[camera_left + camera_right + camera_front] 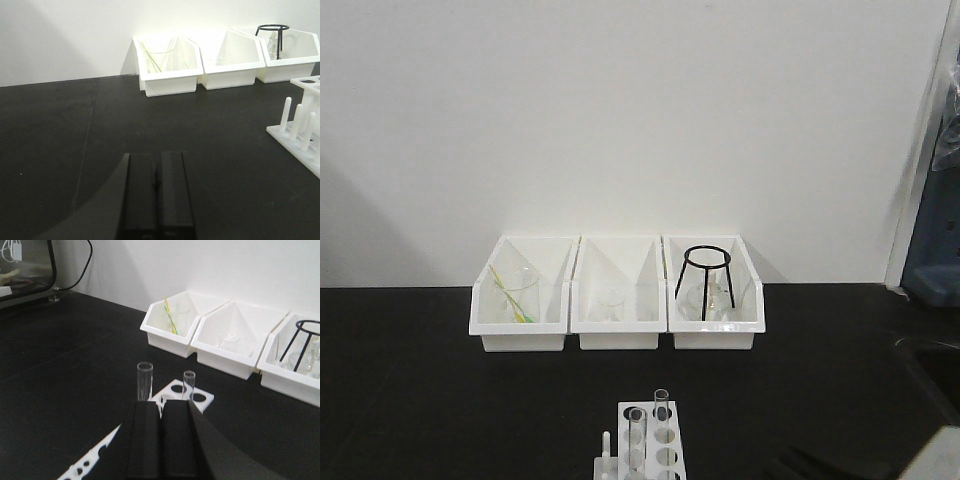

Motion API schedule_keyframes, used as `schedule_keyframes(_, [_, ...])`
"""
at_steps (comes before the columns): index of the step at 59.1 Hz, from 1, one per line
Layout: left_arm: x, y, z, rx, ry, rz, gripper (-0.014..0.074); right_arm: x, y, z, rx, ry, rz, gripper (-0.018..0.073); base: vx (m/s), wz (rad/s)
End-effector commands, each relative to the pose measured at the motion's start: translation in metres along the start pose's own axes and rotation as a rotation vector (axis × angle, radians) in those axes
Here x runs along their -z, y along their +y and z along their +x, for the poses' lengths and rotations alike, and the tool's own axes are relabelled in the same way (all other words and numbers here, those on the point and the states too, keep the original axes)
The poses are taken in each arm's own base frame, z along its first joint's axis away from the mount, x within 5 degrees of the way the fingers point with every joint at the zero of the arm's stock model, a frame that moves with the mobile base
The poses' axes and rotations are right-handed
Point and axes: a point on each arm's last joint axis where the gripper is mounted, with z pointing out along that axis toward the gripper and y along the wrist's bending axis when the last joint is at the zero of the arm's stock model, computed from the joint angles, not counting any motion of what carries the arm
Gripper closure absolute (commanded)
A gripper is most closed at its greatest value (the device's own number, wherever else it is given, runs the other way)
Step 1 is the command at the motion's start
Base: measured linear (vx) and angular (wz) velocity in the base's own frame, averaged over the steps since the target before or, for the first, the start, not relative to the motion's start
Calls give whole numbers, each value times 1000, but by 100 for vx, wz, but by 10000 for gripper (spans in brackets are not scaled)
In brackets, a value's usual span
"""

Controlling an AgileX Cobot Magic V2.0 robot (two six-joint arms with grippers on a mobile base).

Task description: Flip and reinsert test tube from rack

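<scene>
The white rack (pixel 653 445) stands at the front middle of the black table. Two clear test tubes stand upright in it, rims up: a nearer one (pixel 637 432) and a farther one (pixel 662 404). In the right wrist view the rack (pixel 199 397) lies just beyond my right gripper (pixel 161 402), which is shut and empty; the nearer tube (pixel 144 380) and the farther tube (pixel 188 384) rise right behind its fingertips. My left gripper (pixel 157 156) is shut and empty, low over bare table, well to the left of the rack (pixel 306 131), whose pegs show.
Three white bins line the back wall: the left one (pixel 490 318) holds a beaker with yellow-green sticks, the middle one (pixel 617 338) a small glass, the right one (pixel 715 338) a black tripod stand over glassware. A dark sink edge (pixel 932 350) lies at the right.
</scene>
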Motion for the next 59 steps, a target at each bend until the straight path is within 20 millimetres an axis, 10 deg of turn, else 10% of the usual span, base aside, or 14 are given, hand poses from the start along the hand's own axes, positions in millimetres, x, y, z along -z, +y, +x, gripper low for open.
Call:
schedule_keyframes(1, [1, -1, -9, 14, -91, 13, 602, 10, 4, -8, 17, -119, -27, 573, 0, 0])
schedule_keyframes(59, [1, -1, -9, 14, -91, 13, 602, 35, -13, 1, -26, -36, 150, 573, 0, 0])
